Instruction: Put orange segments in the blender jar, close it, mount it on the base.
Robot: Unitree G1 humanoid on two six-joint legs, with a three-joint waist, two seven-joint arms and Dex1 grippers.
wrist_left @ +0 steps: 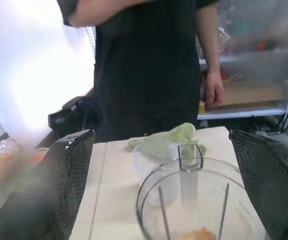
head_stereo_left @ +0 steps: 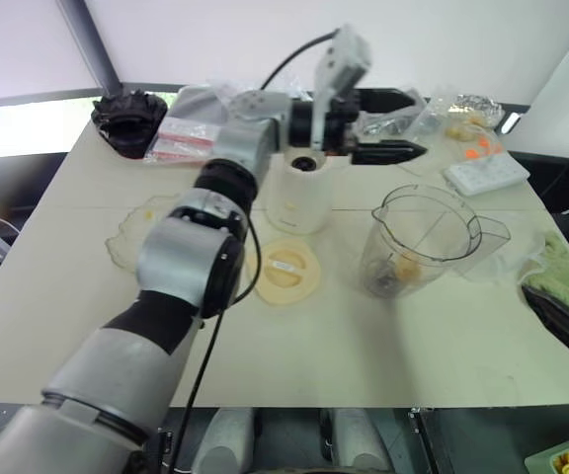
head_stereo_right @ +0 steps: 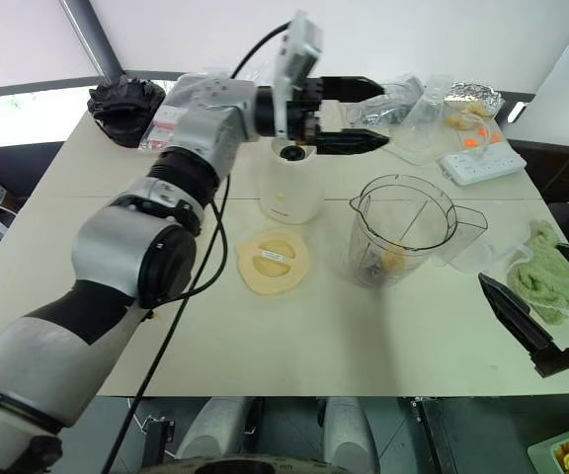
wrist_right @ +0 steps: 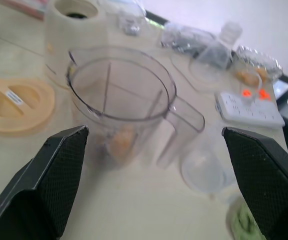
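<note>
Left hand (head_stereo_left: 395, 125) wide open, holding nothing, fingers level and pointing to the robot's right, hovering above the surface just over and behind the base (head_stereo_left: 301, 193), up-left of the blender jar (head_stereo_left: 420, 240). Left arm stretched forward across the surface, wrist bent sideways. Right hand (wrist_right: 156, 170) also fully open and empty, high above the near right edge of the surface, pointing forward at the jar. Jar stands upright on the surface (head_stereo_left: 67, 296), right of the base and not mounted on it, open top, handle to the right. Orange segments (head_stereo_left: 406, 267) lie at the jar's bottom near the blade. Flat cream lid (head_stereo_left: 285, 271) lies on the surface in front of the base, left of the jar. Crinkled clear dish (head_stereo_left: 131, 232) at the left, partly hidden by the left arm. Green cloth (head_stereo_right: 551, 276) at the right edge, white power strip (head_stereo_left: 487, 174) and clear bags (head_stereo_right: 418, 109) at the far right, black object (head_stereo_left: 128, 117) at the far left. Person in dark clothing (wrist_left: 149, 65) stands past the right side of the surface.
</note>
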